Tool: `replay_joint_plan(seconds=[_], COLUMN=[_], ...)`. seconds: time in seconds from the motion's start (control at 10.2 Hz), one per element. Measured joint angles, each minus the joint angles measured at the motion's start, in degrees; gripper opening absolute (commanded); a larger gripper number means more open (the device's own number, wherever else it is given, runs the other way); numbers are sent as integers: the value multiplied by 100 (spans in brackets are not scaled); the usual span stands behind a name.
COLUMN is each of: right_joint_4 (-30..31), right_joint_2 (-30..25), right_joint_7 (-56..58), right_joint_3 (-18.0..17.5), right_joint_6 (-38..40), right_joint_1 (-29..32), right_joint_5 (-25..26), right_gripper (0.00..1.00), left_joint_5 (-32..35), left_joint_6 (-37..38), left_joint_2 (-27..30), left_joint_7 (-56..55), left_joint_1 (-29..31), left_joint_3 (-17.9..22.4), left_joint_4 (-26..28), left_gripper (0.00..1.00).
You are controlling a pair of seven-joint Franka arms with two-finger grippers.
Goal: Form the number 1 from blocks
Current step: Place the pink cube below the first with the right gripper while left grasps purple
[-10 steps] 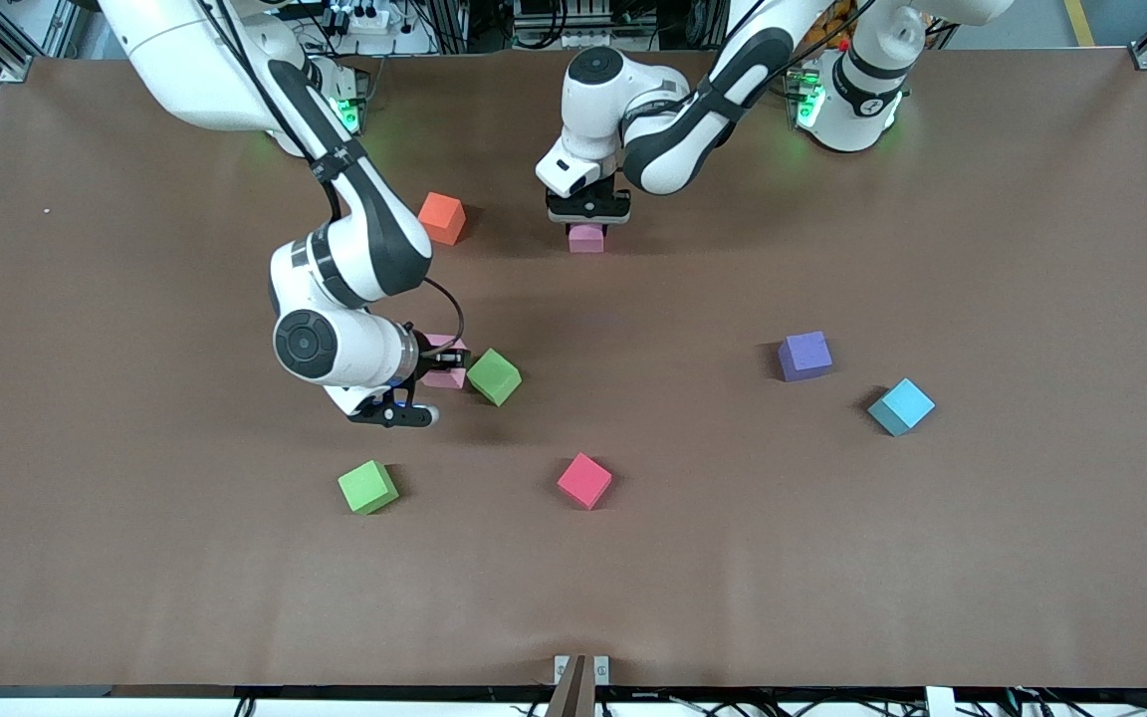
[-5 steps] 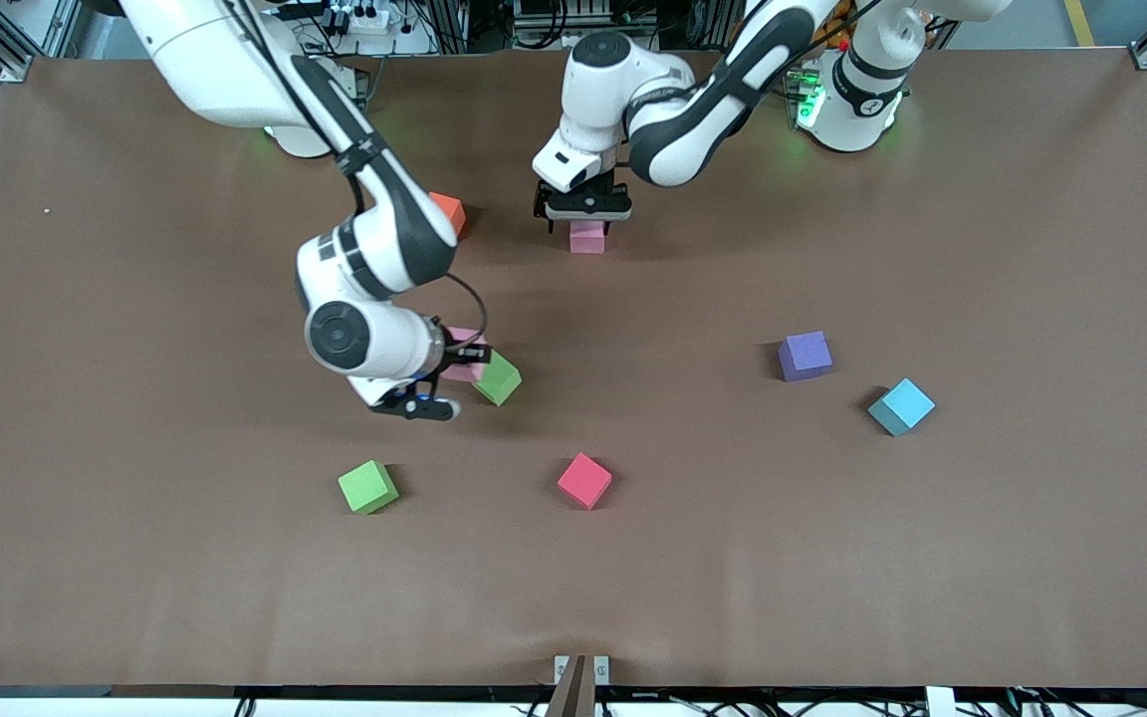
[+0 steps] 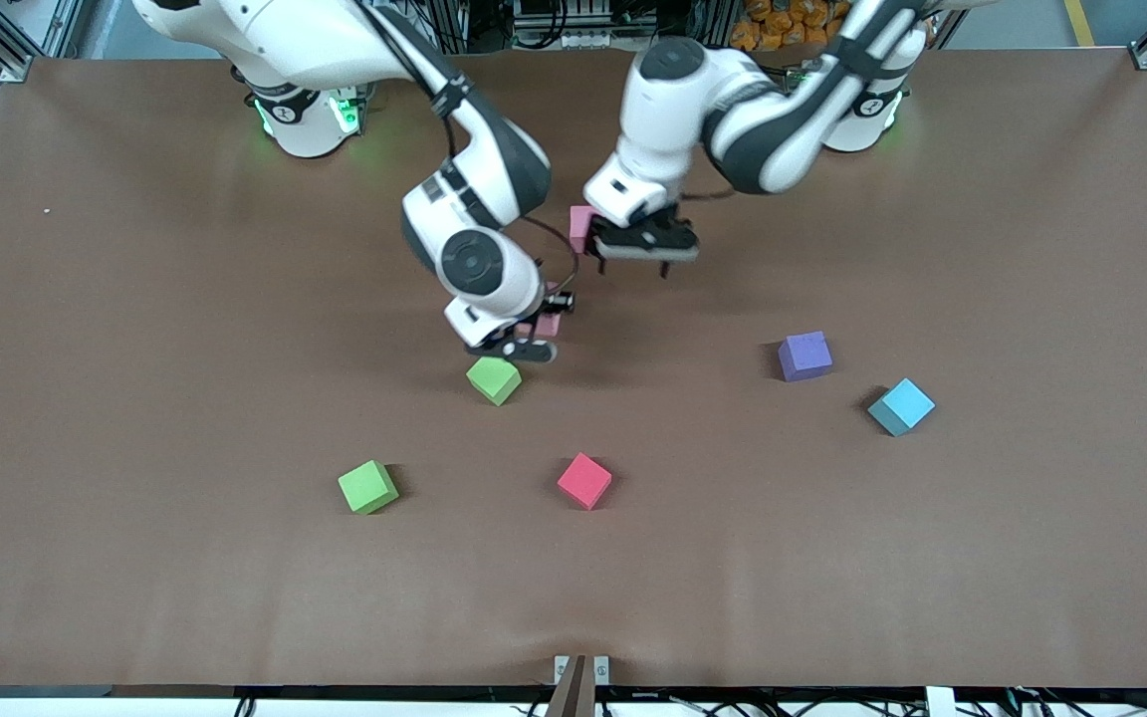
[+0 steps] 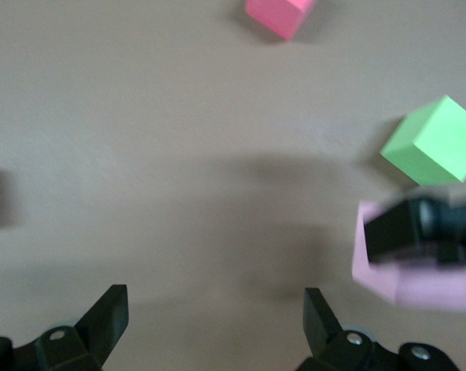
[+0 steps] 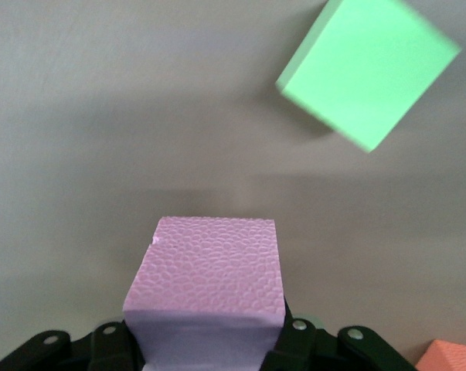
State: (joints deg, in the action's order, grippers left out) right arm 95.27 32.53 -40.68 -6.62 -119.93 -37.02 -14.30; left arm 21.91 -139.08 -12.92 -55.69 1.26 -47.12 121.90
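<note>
My right gripper [image 3: 540, 335] is shut on a light pink block [image 3: 547, 325], which shows low in the right wrist view [image 5: 209, 282], up over the table. Under it and a little nearer the front camera lies a green block [image 3: 494, 379] [image 5: 368, 69]. My left gripper [image 3: 635, 261] [image 4: 215, 311] is open and empty, hanging beside a second light pink block [image 3: 581, 227] that rests on the table. The left wrist view shows the right gripper's pink block [image 4: 418, 282], the green block [image 4: 433, 141] and a red-pink block [image 4: 279, 14].
Another green block [image 3: 367, 486] and the red-pink block [image 3: 584, 480] lie nearer the front camera. A purple block [image 3: 804, 356] and a light blue block [image 3: 901, 406] sit toward the left arm's end. An orange block's corner [image 5: 451, 358] shows in the right wrist view.
The left gripper opened, let go of its pink block and drew off toward the left arm's end. The right gripper carried its pink block toward the table's middle.
</note>
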Motion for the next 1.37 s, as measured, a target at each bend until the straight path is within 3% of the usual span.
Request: replay_joint_plan(seconds=[0.29, 0.59, 1.37], right_joint_4=[0, -12, -13], right_joint_2=[453, 685, 741], right_joint_7=[-8, -8, -600], right_joint_3=[6, 7, 5], right_joint_6=[-656, -715, -517], right_joint_1=[-495, -684, -991], right_joint_5=[0, 2, 2], right_gripper=[0, 0, 0], left_joint_5=[-814, -1272, -1279], left_joint_6=[325, 344, 391], left_joint_2=[69, -120, -780], left_joint_7=[2290, 3204, 4038], left_joint_1=[241, 276, 340], left_joint_3=[1046, 1939, 2559], left_joint_4=[-299, -315, -182], left_gripper=[100, 100, 100])
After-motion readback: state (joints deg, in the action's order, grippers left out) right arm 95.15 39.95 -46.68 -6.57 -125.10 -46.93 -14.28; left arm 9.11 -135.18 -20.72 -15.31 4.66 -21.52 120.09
